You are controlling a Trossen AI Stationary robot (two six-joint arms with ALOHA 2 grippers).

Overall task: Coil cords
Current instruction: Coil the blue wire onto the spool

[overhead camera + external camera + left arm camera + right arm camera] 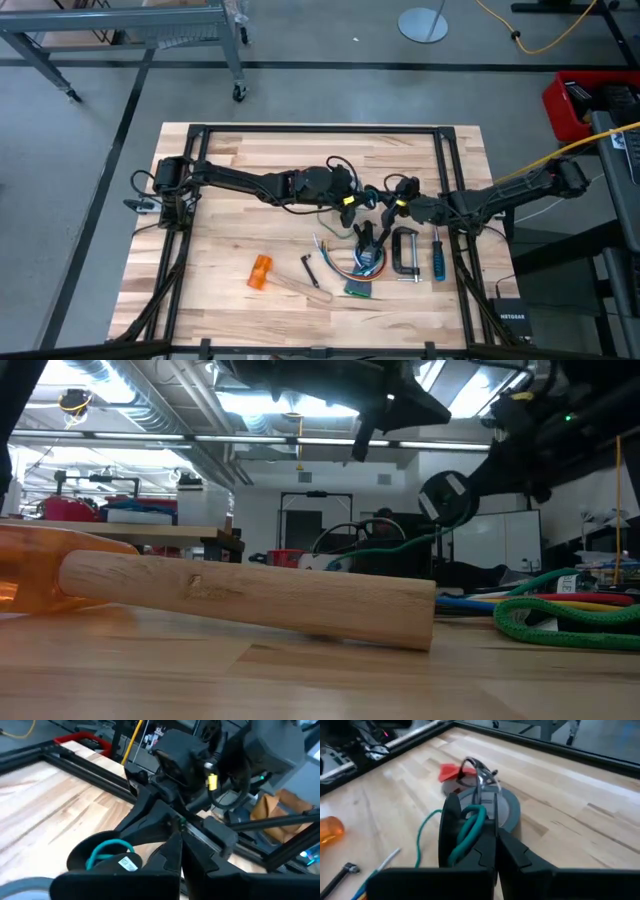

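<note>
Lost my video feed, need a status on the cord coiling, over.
Right gripper at centre, jaws shut on green cord. Left gripper alongside. Puck in the air. Grey tape roll just below.

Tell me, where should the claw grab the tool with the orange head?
Probably the wooden handle, near its middle, coming straight down from above. The tool lies flat on the table, and the handle is a long round stick with bare table on both sides for the claw's fingers. The orange head looks wider and harder to pinch.
</note>
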